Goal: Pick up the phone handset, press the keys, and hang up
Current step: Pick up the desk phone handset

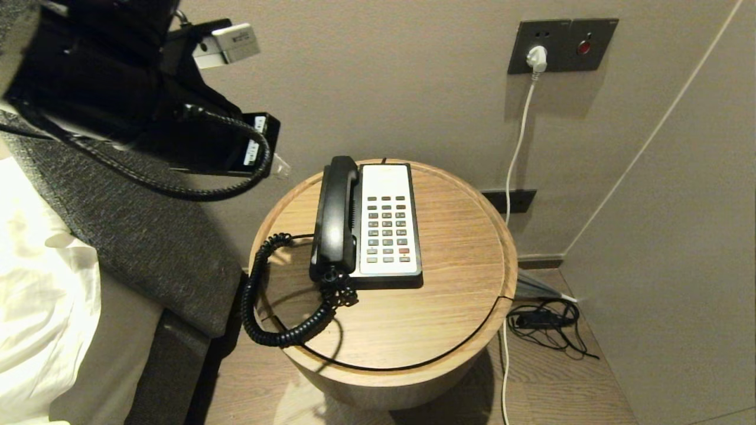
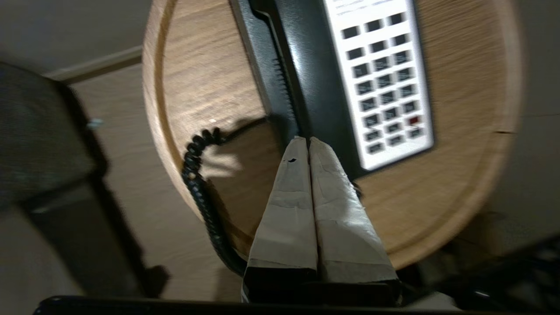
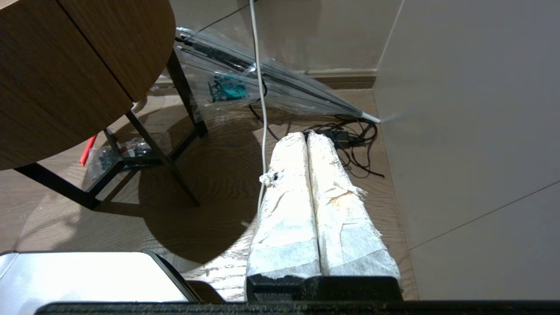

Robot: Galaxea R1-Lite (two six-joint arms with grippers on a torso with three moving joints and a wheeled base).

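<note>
The black handset (image 1: 336, 215) lies in its cradle on the left side of the white keypad base (image 1: 388, 221), on a round wooden table (image 1: 460, 295). Its coiled cord (image 1: 266, 301) loops over the table's left front edge. My left gripper (image 1: 280, 167) hangs shut and empty above and to the left of the phone, apart from it. In the left wrist view its taped fingertips (image 2: 305, 139) point at the near end of the handset (image 2: 306, 65), beside the keypad (image 2: 385, 83). My right gripper (image 3: 306, 134) is shut and empty, low over the floor beside the table.
A grey upholstered headboard (image 1: 136, 236) and white pillow (image 1: 41, 307) stand left of the table. A white plug (image 1: 536, 58) sits in the wall socket and its cable drops past tangled black cables (image 1: 543, 321) on the floor. A clear umbrella (image 3: 271, 83) lies near the table's legs.
</note>
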